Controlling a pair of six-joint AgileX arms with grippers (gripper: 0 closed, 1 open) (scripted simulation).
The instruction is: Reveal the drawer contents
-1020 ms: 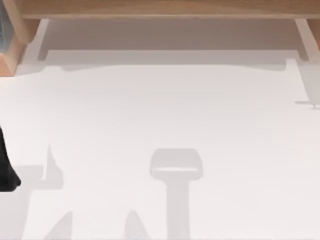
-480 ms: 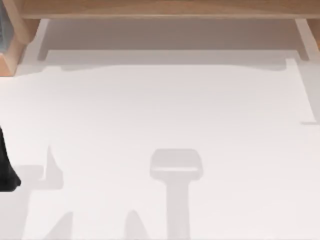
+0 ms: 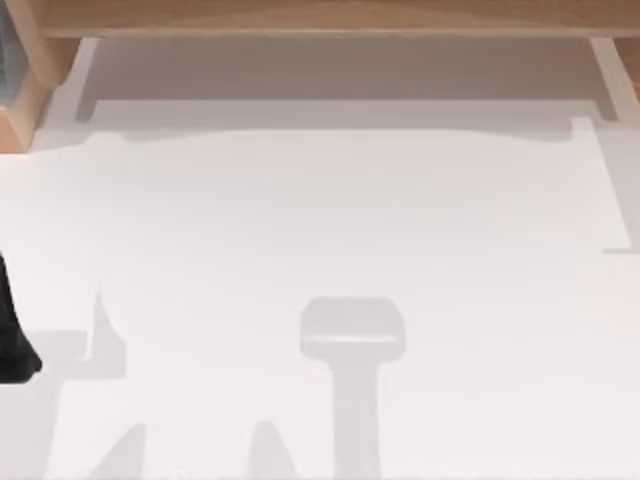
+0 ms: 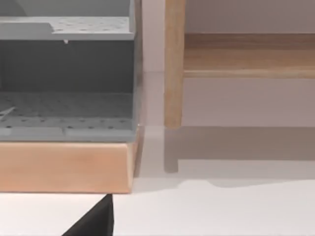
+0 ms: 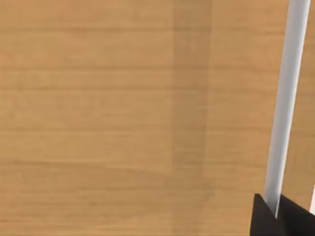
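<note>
A wooden drawer front [image 5: 98, 123] stands very close in the right wrist view, with a slim silver bar handle [image 5: 288, 98] running along it. My right gripper [image 5: 275, 209] has its black fingers [image 5: 261, 219] on either side of this handle, shut on it. What lies inside the drawer is hidden. My left arm [image 3: 12, 340] stays parked at the table's left edge, and a dark tip of its gripper [image 4: 93, 221] shows in the left wrist view.
A wooden shelf frame [image 3: 320, 18] runs along the back of the white table [image 3: 320, 220]. At the back left, a grey perforated cabinet [image 4: 66, 83] sits on a wooden base [image 4: 64, 167] beside a wooden post [image 4: 173, 64].
A thin shadow at the table's right edge has slid toward the near side. The left arm has not moved.
</note>
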